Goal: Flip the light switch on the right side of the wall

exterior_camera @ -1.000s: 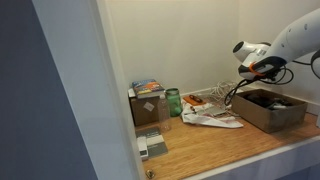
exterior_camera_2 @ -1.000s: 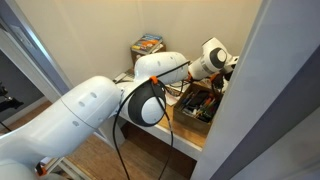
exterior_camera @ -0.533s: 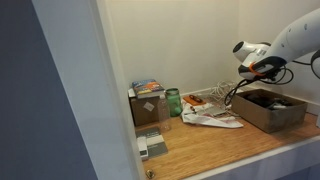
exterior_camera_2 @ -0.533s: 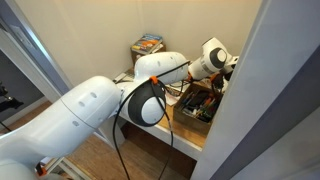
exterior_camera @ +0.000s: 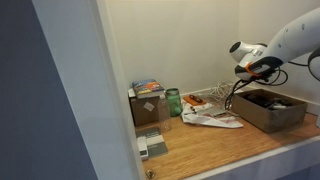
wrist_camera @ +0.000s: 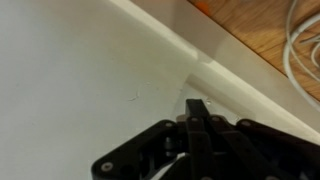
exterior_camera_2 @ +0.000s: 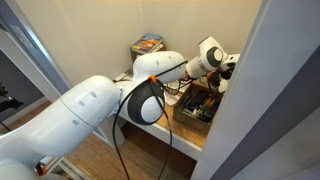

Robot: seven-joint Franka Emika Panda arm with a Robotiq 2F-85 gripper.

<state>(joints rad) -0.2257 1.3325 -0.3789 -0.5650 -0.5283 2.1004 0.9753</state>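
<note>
Claw (wrist_camera: 196,108), pinched shut on nothing, faces bare wall (wrist_camera: 70,70) with no light switch in view, so pushing ahead could merely scrape paint.

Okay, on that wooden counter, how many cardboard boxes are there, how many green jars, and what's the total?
Cardboard boxes: 2, the open tray and the smaller box
Green jars: 1
Total: 3

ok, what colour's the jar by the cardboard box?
The jar is green; shows best in an exterior view.
</note>
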